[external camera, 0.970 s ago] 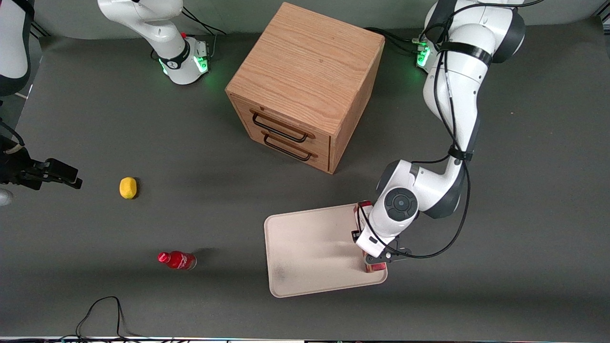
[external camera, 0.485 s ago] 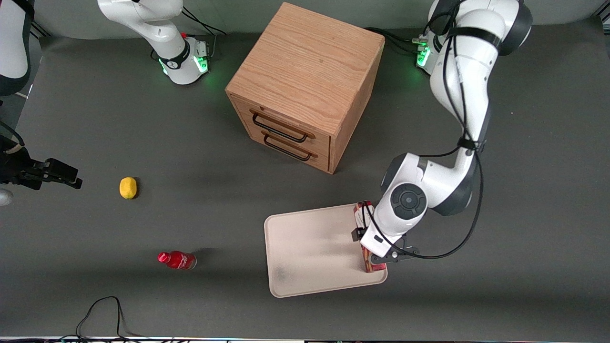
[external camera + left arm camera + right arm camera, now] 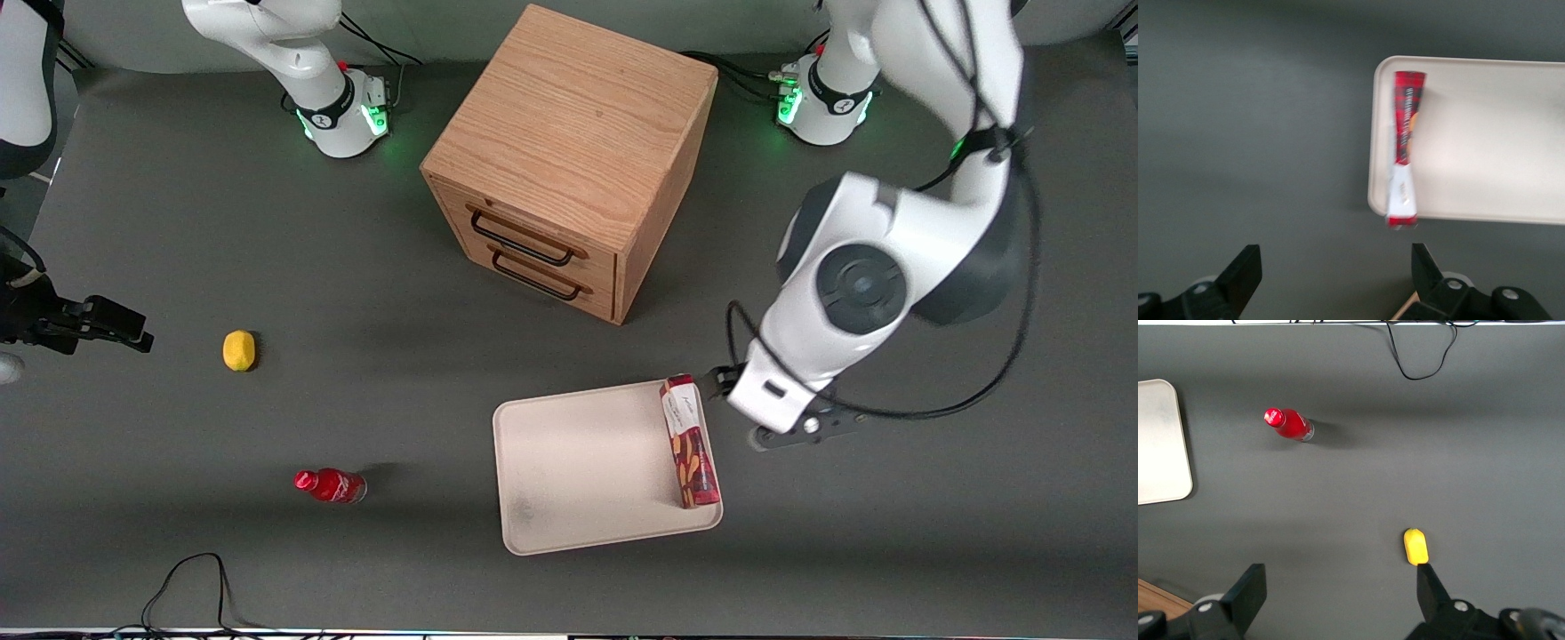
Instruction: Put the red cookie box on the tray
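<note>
Front view shows the box (image 3: 690,442) lying flat on the tray (image 3: 578,462), along its edge toward the working arm's end of the table. The gripper (image 3: 1331,280) hangs above the bare table just beside that edge, fingers (image 3: 1245,270) spread wide and holding nothing

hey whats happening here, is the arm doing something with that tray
The red cookie box lies flat on the tray, along the edge nearest the working arm. The gripper is open, holds nothing and hangs above the bare table beside the tray. The placing looks done.
</note>
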You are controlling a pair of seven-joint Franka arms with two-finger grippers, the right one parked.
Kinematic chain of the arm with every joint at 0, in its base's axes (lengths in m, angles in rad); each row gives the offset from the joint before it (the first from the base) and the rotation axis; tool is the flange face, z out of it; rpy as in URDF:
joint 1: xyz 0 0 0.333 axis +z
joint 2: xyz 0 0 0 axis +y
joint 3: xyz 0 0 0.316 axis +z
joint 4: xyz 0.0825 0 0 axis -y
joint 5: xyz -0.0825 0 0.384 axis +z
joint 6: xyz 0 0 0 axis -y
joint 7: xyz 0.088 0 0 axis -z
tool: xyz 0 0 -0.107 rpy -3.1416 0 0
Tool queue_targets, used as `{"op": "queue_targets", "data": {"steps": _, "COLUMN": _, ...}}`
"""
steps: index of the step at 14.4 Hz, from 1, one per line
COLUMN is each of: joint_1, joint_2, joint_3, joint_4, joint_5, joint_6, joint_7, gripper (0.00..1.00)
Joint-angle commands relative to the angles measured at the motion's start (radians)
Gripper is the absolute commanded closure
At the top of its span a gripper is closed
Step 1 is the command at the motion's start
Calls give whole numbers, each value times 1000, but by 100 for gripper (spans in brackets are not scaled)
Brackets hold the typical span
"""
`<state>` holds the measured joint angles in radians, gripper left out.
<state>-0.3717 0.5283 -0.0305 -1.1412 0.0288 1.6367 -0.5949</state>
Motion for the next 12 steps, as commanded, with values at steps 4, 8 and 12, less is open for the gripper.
{"op": "queue_targets", "data": {"steps": 4, "joint_1": 91, "joint_2": -214, "joint_3": -3, "joint_4": -43, "joint_5": 0, "joint_6": -165, "joint_7": 191, "gripper": 0}}
{"op": "queue_targets", "data": {"steps": 8, "joint_1": 212, "joint_2": -319, "joint_3": -6, "joint_4": -129, "joint_5": -4, "joint_6": -166, "joint_7": 378, "gripper": 0}}
{"op": "queue_targets", "data": {"steps": 12, "joint_1": 351, "joint_2": -444, "joint_3": -6, "joint_4": -302, "joint_5": -4, "joint_6": -89, "joint_7": 611, "gripper": 0}}
